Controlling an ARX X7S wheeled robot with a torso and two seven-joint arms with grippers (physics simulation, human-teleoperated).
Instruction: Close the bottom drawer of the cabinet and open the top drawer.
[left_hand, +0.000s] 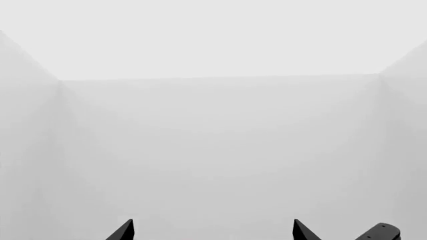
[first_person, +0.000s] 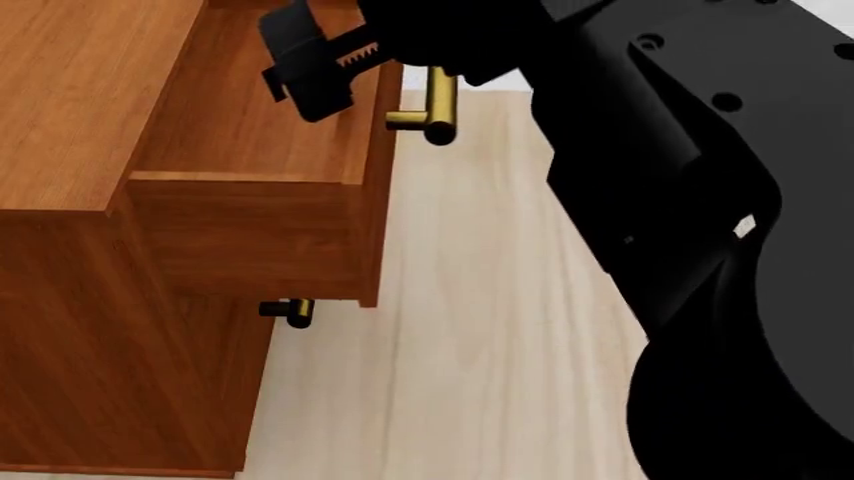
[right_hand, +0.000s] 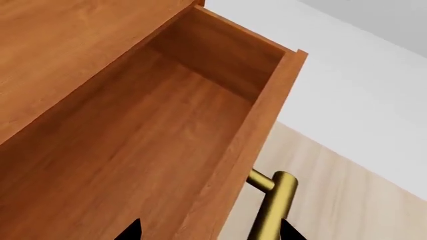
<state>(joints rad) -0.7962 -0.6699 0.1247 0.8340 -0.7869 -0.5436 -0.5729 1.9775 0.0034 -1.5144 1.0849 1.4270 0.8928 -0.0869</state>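
The cabinet (first_person: 94, 340) stands at the left of the head view. Its top drawer (first_person: 254, 130) is pulled out and empty, its brass handle (first_person: 434, 110) pointing toward the floor side. My right gripper (first_person: 320, 65) hovers over the drawer's front panel. In the right wrist view the gripper (right_hand: 212, 231) is open, its tips straddling the front panel and the handle (right_hand: 277, 210) of the top drawer (right_hand: 133, 140). A lower drawer's handle (first_person: 287, 310) shows under it; no lower drawer sticks out. I cannot tell which lower drawer it belongs to. My left gripper (left_hand: 213, 231) is open and empty, facing white walls.
Pale wooden floor (first_person: 454, 330) lies to the right of the cabinet. My black right arm and body (first_person: 694, 220) fill the right of the head view. A white wall (right_hand: 347, 75) stands behind the cabinet.
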